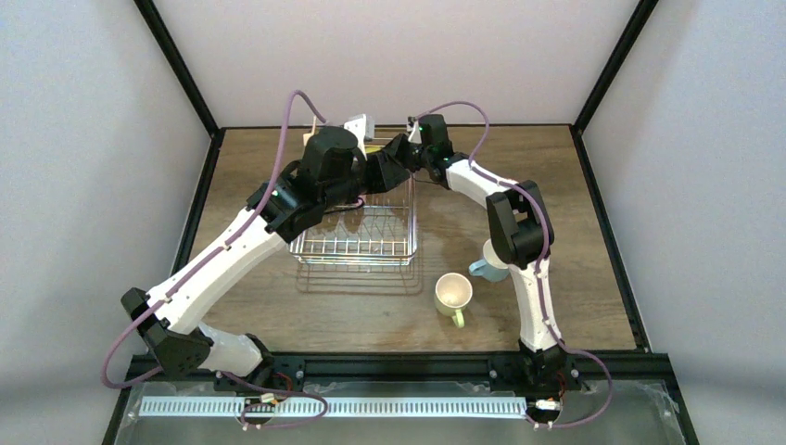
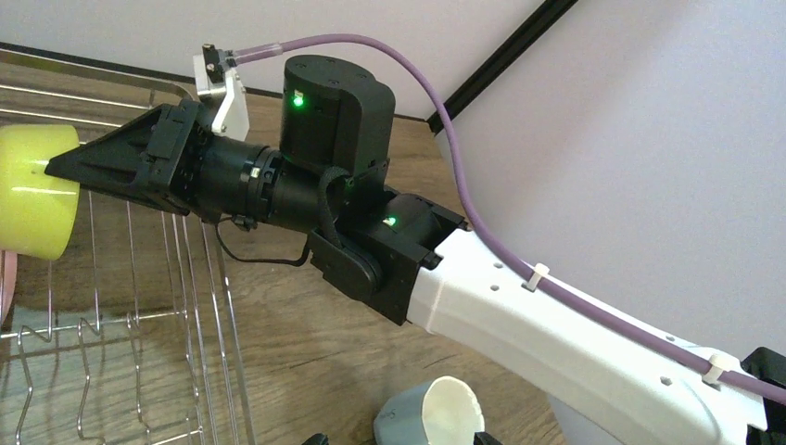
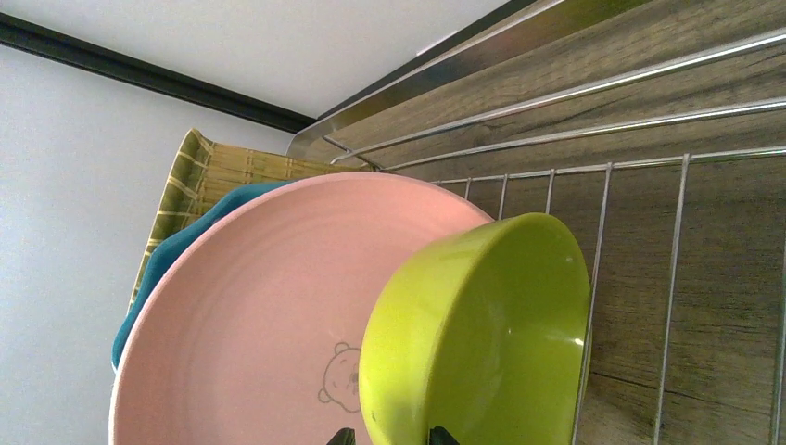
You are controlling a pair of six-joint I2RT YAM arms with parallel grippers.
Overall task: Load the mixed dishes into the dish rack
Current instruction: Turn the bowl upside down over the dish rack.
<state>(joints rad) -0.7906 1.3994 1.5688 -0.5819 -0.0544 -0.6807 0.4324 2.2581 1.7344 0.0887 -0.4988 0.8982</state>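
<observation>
Right gripper [image 3: 390, 434] pinches the rim of the lime-inside bowl [image 3: 482, 343], tilted at the far end of the dish rack [image 1: 357, 250] (just beside the upright pink plate [image 3: 250, 315]); left gripper [image 2: 399, 439] hovers spread and empty.

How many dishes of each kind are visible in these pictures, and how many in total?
Plates: 3 (pink round plate, teal plate, tan woven-look plate)
Bowls: 1 (lime-green round bowl)
Mugs: 2 (pale yellow-green mug, light-blue mug)
Total: 6
</observation>
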